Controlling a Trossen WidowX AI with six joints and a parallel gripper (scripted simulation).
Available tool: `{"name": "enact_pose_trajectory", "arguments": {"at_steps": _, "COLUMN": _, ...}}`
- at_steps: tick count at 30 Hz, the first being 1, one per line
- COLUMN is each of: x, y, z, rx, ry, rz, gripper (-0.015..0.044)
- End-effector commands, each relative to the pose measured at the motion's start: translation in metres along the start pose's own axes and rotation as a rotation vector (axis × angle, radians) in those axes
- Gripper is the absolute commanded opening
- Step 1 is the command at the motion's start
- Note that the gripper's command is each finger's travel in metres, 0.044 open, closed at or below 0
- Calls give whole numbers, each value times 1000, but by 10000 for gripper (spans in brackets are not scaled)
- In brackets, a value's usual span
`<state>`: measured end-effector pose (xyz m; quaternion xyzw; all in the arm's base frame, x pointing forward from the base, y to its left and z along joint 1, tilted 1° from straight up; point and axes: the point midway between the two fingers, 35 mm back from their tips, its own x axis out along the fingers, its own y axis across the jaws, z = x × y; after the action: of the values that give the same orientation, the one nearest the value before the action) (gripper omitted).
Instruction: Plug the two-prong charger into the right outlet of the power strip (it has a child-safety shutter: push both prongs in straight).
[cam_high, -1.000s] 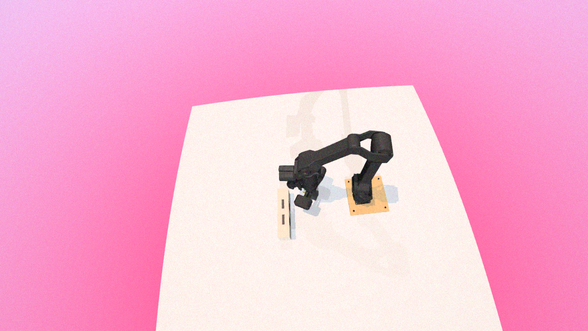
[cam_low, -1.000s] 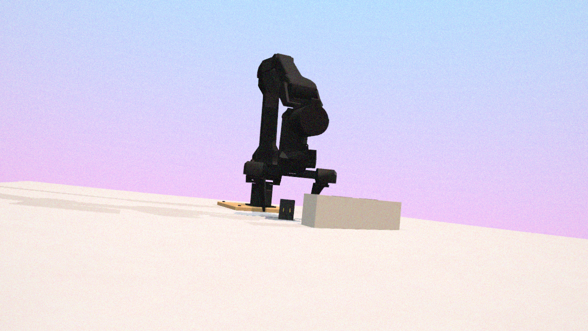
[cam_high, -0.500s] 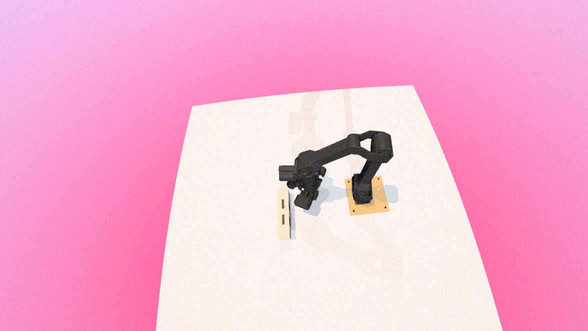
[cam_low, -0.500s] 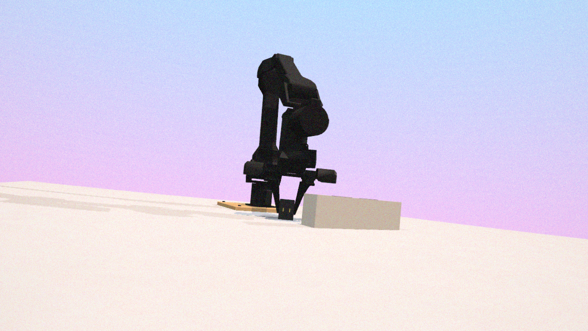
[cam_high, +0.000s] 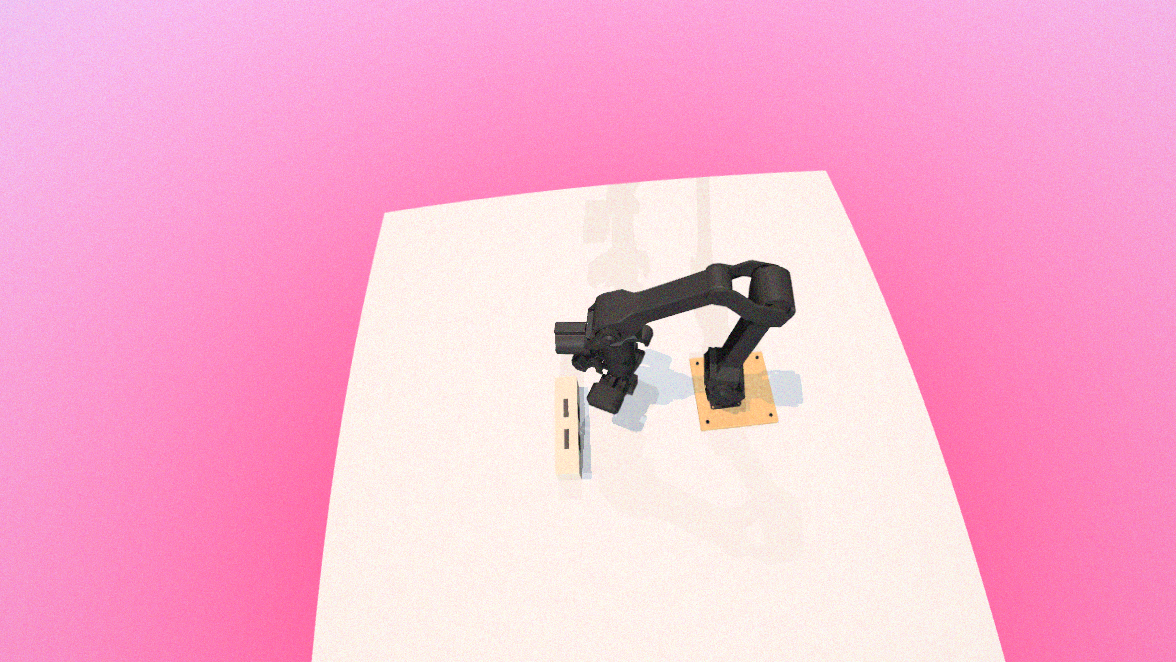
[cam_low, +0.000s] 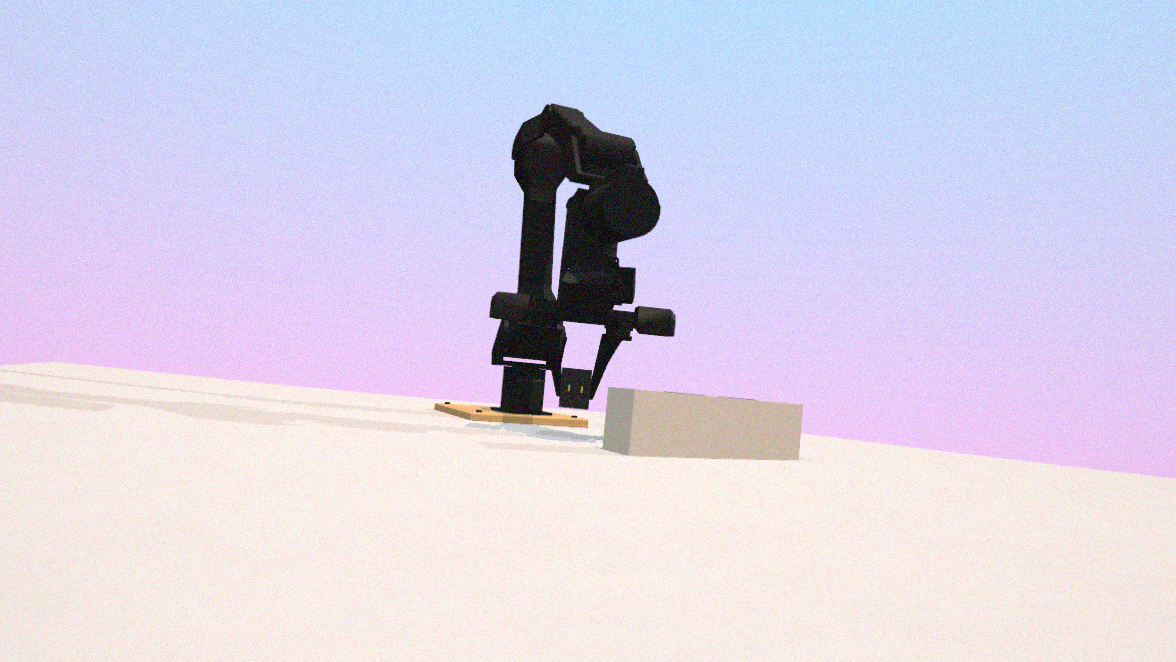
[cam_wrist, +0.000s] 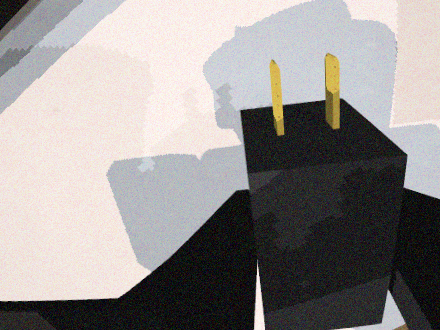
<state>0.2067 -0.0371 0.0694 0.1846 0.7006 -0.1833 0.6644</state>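
Beside one end of the pale power strip (cam_high: 567, 464) (cam_low: 715, 427), the black hand (cam_high: 607, 368) (cam_low: 576, 389) (cam_wrist: 302, 197) grips the black charger (cam_low: 575, 401) (cam_wrist: 325, 220) between its fingers, apparently just above the white table (cam_high: 460, 534) (cam_low: 493, 559) (cam_wrist: 55, 240). Neither prong is plugged in. The likeliest trouble is a crooked approach: if the charger twists in the grip, or the arm comes in off-centre, one prong could meet the shutter first and jam. Choosing the wrong outlet, or clipping the strip's near end with a finger while crossing over, is another risk.

The exterior view shows the gold prongs (cam_low: 581, 389) (cam_wrist: 332, 75) facing the camera; the wrist view shows them close up, parallel and side by side. From the top, the arm hides the charger, but two dark marks show along the strip's upper face, which the exterior view barely catches.
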Motion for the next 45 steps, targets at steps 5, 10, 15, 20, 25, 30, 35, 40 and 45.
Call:
{"name": "enact_pose_trajectory", "arguments": {"at_steps": 5, "x": -24, "y": 0, "z": -2, "rx": -5, "ry": -4, "rz": 6, "gripper": 0}}
{"name": "enact_pose_trajectory", "arguments": {"at_steps": 10, "x": -19, "y": 4, "z": -4, "rx": -47, "ry": -4, "rz": 3, "gripper": 0}}
{"name": "enact_pose_trajectory", "arguments": {"at_steps": 15, "x": -12, "y": 11, "z": -6, "rx": -112, "ry": -5, "rz": -2, "gripper": 0}}
{"name": "enact_pose_trajectory", "arguments": {"at_steps": 20, "x": -6, "y": 18, "z": -9, "rx": -178, "ry": -5, "rz": -7, "gripper": 0}}
{"name": "enact_pose_trajectory", "arguments": {"at_steps": 25, "x": 1, "y": 24, "z": -12, "rx": -243, "ry": -6, "rz": -11, "gripper": 0}}
{"name": "enact_pose_trajectory", "arguments": {"at_steps": 30, "x": 8, "y": 31, "z": -16, "rx": -309, "ry": -6, "rz": -16, "gripper": 0}}
{"name": "enact_pose_trajectory", "arguments": {"at_steps": 35, "x": 15, "y": 37, "z": -20, "rx": -374, "ry": -7, "rz": -21, "gripper": 0}}
{"name": "enact_pose_trajectory", "arguments": {"at_steps": 40, "x": 18, "y": 40, "z": -21, "rx": -402, "ry": -7, "rz": -23, "gripper": 0}}
{"name": "enact_pose_trajectory", "arguments": {"at_steps": 45, "x": 17, "y": 43, "z": -17, "rx": -410, "ry": -7, "rz": -24, "gripper": 0}}
